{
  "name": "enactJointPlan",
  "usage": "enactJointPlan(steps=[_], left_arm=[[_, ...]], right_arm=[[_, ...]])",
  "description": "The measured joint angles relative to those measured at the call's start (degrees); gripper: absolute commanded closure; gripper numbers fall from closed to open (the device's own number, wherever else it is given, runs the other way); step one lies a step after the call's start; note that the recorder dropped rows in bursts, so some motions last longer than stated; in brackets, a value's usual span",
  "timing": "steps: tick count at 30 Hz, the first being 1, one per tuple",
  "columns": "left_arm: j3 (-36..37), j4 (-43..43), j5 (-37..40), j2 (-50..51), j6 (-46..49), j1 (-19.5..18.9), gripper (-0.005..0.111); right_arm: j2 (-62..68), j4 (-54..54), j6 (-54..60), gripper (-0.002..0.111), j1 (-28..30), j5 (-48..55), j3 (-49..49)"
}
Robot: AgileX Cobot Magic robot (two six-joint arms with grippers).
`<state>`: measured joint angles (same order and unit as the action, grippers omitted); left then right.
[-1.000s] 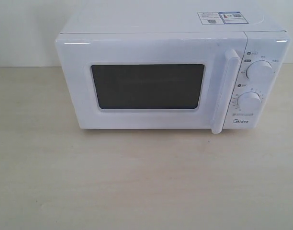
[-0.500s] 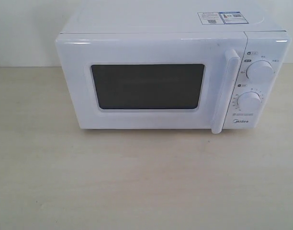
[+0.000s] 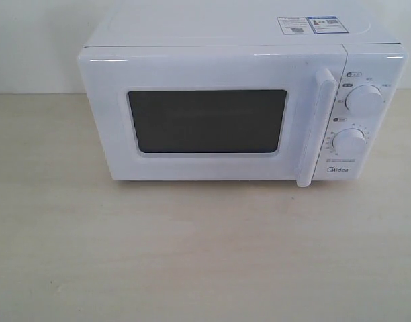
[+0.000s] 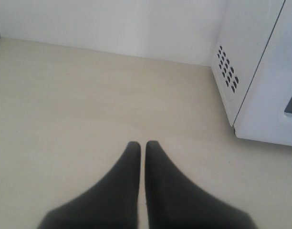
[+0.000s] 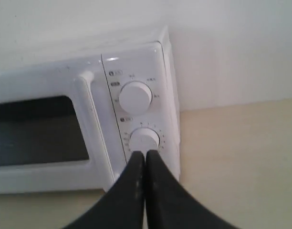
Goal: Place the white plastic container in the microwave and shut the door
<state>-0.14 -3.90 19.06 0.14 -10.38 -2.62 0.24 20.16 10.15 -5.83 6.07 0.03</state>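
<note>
The microwave (image 3: 225,30) stood with its door (image 3: 205,70) shut; the container was not in view, and the dark window (image 3: 207,121) hid any contents. The upright handle (image 3: 316,127) lay nearer the right gripper (image 5: 145,160), clenched empty before the lower dial (image 5: 145,138). The left gripper (image 4: 142,145), also clenched empty, hung beside the vented side (image 4: 227,69).

Legible text. We read one word only: the brand name "Midea" (image 3: 337,170), printed on the control panel (image 3: 375,64) of the microwave (image 3: 240,100), just below the lower dial (image 3: 349,143). Between that dial and the brand name runs a strip of small print (image 3: 340,160), too fine to read. Tick marks and tiny characters ring the lower dial. Above it, small captions surround the upper dial (image 3: 364,100). All are illegible, and blurred in the right wrist view. Well above the lower dial, on the microwave's top, two stickers (image 3: 309,25) carry square codes and unreadable print.
</note>
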Motion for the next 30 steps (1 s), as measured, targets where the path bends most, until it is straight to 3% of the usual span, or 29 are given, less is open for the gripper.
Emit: enactJointPlan(steps=[4,7,30], left_arm=[[0.0,0.0,0.0,0.0,0.0,0.0,0.102],[0.0,0.0,0.0,0.0,0.0,0.0,0.102],[0.0,0.0,0.0,0.0,0.0,0.0,0.102]], right_arm=[[0.0,-17.1,-12.5,0.108,0.0,4.9,0.0],[0.0,-21.7,-14.9,0.108,0.0,9.8,0.0],[0.0,-22.4,-16.4,0.108,0.0,14.1,0.0]])
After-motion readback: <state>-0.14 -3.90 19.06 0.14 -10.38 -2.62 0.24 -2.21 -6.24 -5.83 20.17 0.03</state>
